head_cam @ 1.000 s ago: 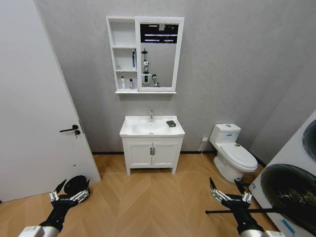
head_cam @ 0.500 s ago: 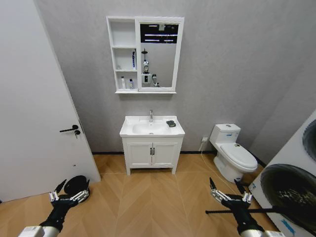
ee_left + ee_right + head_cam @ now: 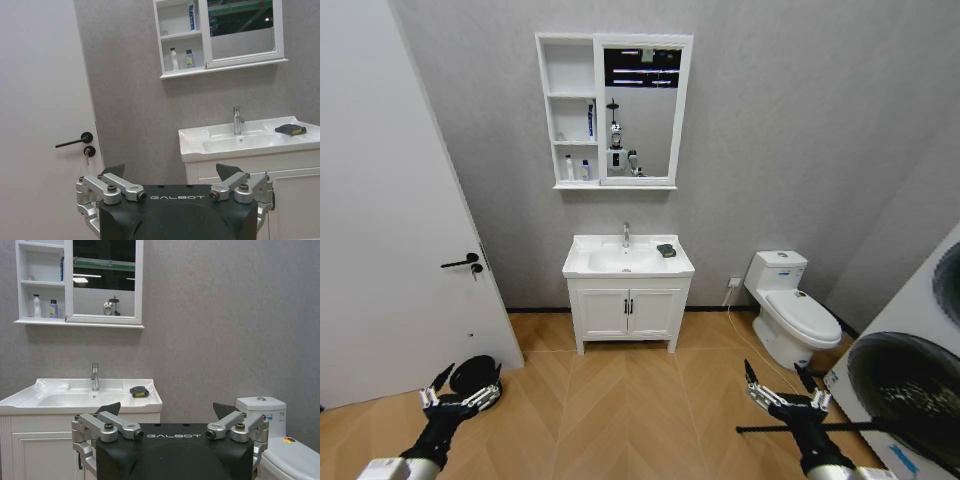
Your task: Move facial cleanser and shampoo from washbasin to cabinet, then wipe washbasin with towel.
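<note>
While both arms sit low at the bottom of the head view, you have the left gripper (image 3: 460, 387) at lower left and the right gripper (image 3: 782, 382) at lower right, each over the wood floor (image 3: 620, 400) and well apart from the basin (image 3: 582, 262). Fingers on both are spread wide with nothing between them; the wrist views confirm this, tips far apart at left gripper (image 3: 171, 172) and right gripper (image 3: 167, 408).

The basin is at frame centre, atop the vanity (image 3: 628, 312), tap (image 3: 626, 234) at its back edge. The towel (image 3: 666, 250) lies on the basin top, right of the bowl, near the rear right corner; in the right wrist view the towel (image 3: 139, 391) shows a yellowish patch on one end, material not discernible.

The cabinet (image 3: 570, 185) hangs upper centre. You can see two small bottles (image 3: 180, 58) on its lowest shelf and a blue-and-white tube (image 3: 590, 120) upright on the middle shelf; labels too small to read, so cleanser versus shampoo cannot be told. Top shelf is cut off in both wrist views.

At right, the toilet (image 3: 790, 310); its bowl is partly cut off in the right wrist view. A door (image 3: 390, 230) takes the left side.
</note>
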Controlling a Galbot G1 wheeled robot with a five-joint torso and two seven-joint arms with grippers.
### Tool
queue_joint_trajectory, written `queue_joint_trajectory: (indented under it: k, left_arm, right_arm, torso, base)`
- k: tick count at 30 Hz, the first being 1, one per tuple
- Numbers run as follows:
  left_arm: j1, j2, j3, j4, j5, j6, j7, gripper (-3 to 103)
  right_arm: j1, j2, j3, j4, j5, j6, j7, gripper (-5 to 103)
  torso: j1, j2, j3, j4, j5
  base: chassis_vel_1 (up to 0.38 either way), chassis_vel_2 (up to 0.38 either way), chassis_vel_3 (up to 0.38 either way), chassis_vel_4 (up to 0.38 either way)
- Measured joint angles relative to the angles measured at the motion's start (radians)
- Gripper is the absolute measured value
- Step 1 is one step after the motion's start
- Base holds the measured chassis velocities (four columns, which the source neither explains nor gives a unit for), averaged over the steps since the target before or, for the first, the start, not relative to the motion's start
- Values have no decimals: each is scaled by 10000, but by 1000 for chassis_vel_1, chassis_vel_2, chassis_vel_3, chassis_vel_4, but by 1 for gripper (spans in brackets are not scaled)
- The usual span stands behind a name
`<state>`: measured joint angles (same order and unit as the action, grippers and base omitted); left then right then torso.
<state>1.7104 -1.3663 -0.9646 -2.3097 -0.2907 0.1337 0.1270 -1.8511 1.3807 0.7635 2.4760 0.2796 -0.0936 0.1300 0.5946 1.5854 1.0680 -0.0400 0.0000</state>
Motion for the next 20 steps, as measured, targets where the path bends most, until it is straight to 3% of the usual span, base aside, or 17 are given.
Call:
queue_joint_trajectory:
  k: [20]
  left_arm:
    - [0, 0, 0, 0, 0, 0, 0, 100]
  right_arm:
    - [0, 0, 0, 0, 0, 0, 0, 100]
  torso:
    - [0, 0, 0, 0, 0]
  base:
    - [0, 0, 0, 0]
